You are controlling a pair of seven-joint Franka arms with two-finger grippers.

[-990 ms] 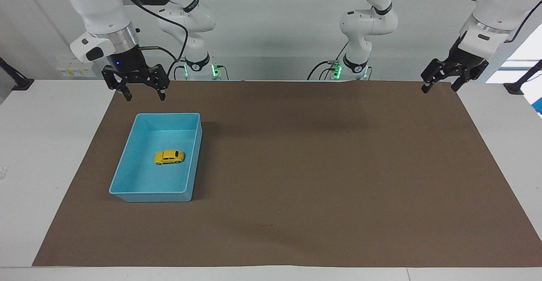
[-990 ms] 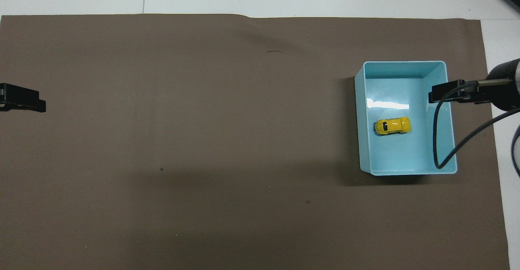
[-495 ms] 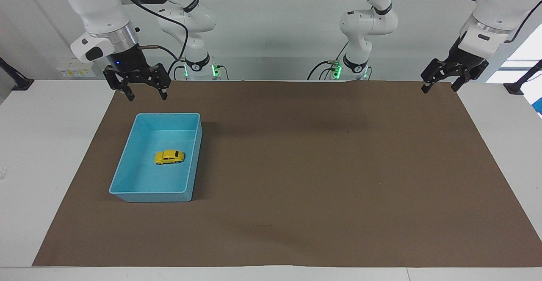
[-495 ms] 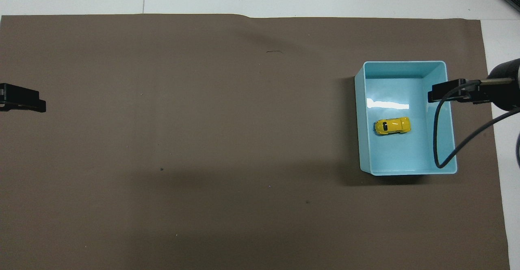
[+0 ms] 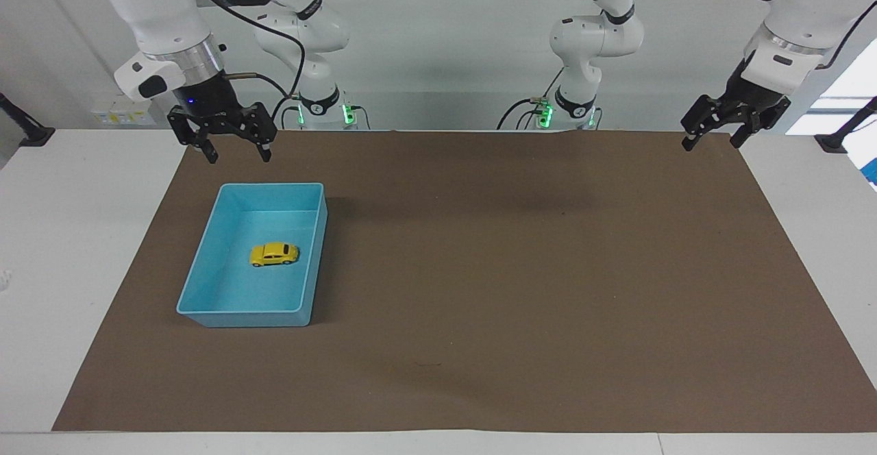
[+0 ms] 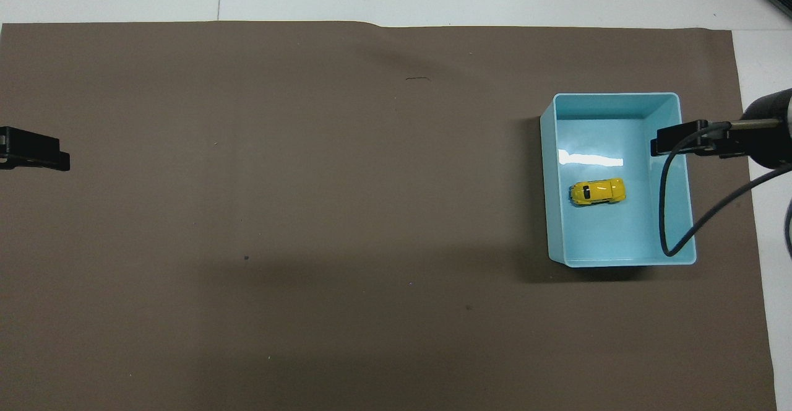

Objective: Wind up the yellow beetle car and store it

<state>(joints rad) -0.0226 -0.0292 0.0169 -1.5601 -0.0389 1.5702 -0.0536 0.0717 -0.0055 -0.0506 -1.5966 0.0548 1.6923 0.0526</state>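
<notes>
Yellow beetle car (image 5: 274, 254) sits unmoved mid-bin (image 5: 205, 263); right gripper (image 5: 233, 151), at three o'clock, has barely shifted, wide and empty; left gripper (image 5: 709, 138) waits, also wide; storing looks done.

Glossy little thing, that yellow beetle car (image 5: 274, 254), paint catching a bright glint on its roof, looks like lacquered metal or hard plastic, hard to say which. It sits in the blue bin (image 5: 205, 261), smooth shiny plastic with a white streak of light mirrored on its floor. Under the bin, a brown mat (image 5: 521, 270), dead matt, paper or thin felt by the look, faintly rippled along its edge. The white table (image 5: 68, 236) around it is smooth with a dull sheen.
</notes>
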